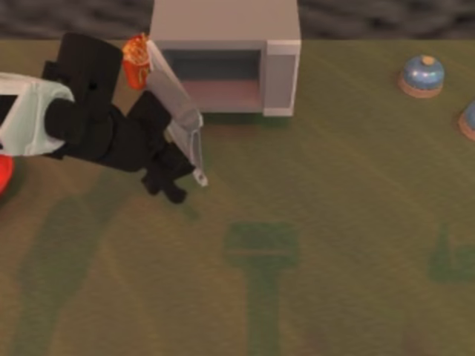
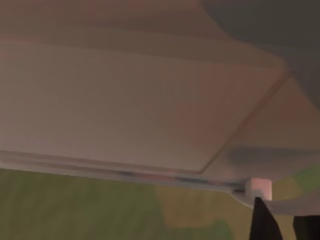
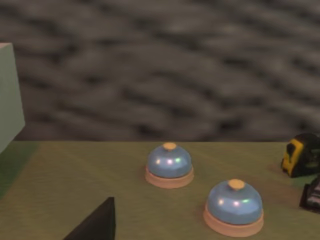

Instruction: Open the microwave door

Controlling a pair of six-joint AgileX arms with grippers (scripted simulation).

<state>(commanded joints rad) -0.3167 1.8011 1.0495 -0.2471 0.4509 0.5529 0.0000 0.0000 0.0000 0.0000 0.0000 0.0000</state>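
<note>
- The boxy white-grey microwave [image 1: 245,30] sat at the far edge of the olive-green surface [image 1: 334,222], its pinkish-grey cavity showing.
- Its light-grey framed door with the translucent grey window [image 1: 177,104] stood swung out on the left-side hinge, well past halfway by my reading, with its free edge pointing toward the near side and slightly right.
- The left arm's black tool [image 1: 194,167] was right at that free edge, by the small white handle block [image 2: 260,187]; whether its fingers were clamped on the handle or just hooked against it, I could not tell.
- The left wrist view was filled by the door pane from close below, with a dark fingertip [image 2: 264,222] just under the handle.
- To do this step well, I judged the tool should follow the door's arc around the hinge, not pull straight, so the handle would not slip free.
- Edges: an orange object [image 1: 136,58] sat just beside the hinge side, close to the door's path, a likely stop.
- Open room lay across the middle and near side of the surface.
- The right arm was out of the top view; its wrist view showed two blue dome bells [image 3: 169,166] on the right, well apart from the microwave, beside a yellow-and-black item [image 3: 299,156].
</note>
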